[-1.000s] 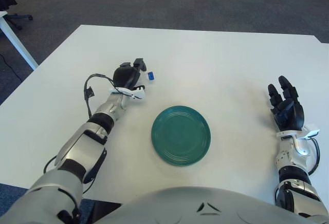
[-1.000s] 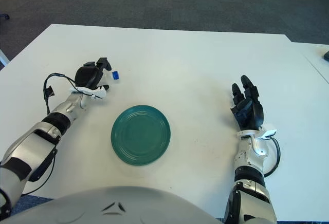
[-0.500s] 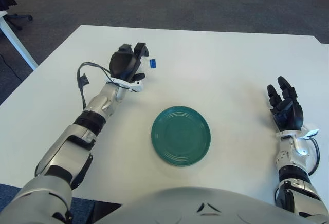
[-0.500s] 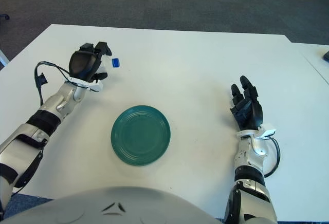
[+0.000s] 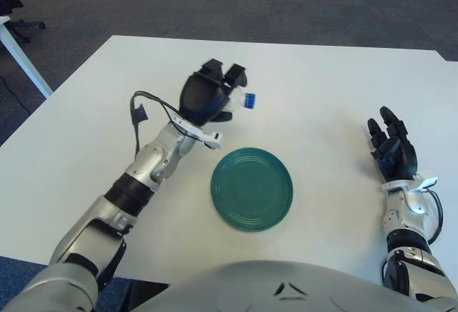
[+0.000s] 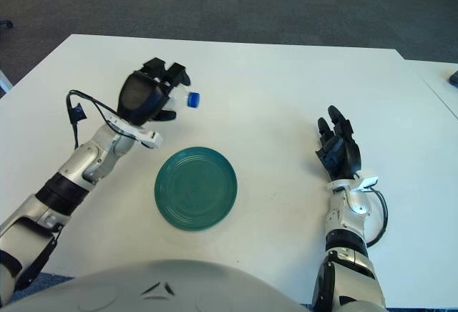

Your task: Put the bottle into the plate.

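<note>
While the bottle (image 5: 240, 99) sits clamped in the left hand (image 5: 206, 99), raised off the white table (image 5: 315, 83), its blue cap (image 5: 250, 100) points toward the robot's right, so its long axis runs roughly sideways. Just beyond the far-left rim of the green plate (image 5: 252, 189), it needs a short carry nearer and rightward. Well right of the plate, the right hand (image 5: 391, 153) shows with fingers spread, holding nothing.
</note>
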